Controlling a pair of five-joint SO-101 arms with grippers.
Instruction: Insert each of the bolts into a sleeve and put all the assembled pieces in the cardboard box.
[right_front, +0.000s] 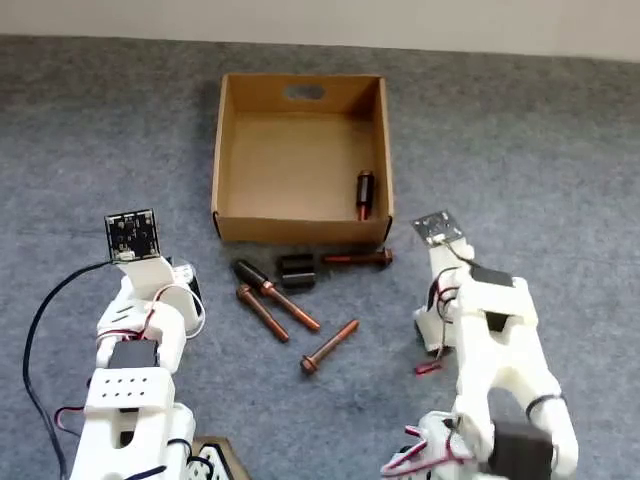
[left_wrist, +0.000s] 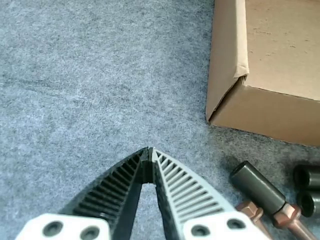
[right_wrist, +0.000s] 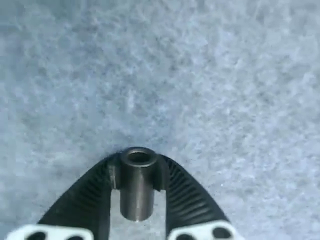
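The cardboard box (right_front: 300, 232) sits at the table's far middle, with one bolt-in-sleeve piece (right_front: 365, 193) lying inside by its right wall. In front of it lie a bolt with a dark sleeve on its end (right_front: 262, 282), two bare copper bolts (right_front: 262, 313) (right_front: 330, 347), a pair of loose black sleeves (right_front: 296, 270) and another bolt (right_front: 357, 258) against the box front. My left gripper (left_wrist: 150, 152) is shut and empty over the carpet, left of the box corner (left_wrist: 227, 90). My right gripper (right_wrist: 137, 162) is shut on a dark sleeve (right_wrist: 136, 195), right of the parts.
Grey carpet (right_front: 520, 150) covers the table. The left arm (right_front: 135, 340) stands at the near left and the right arm (right_front: 490, 340) at the near right. In the left wrist view the sleeved bolt (left_wrist: 257, 187) and two loose sleeves (left_wrist: 307, 190) lie close by.
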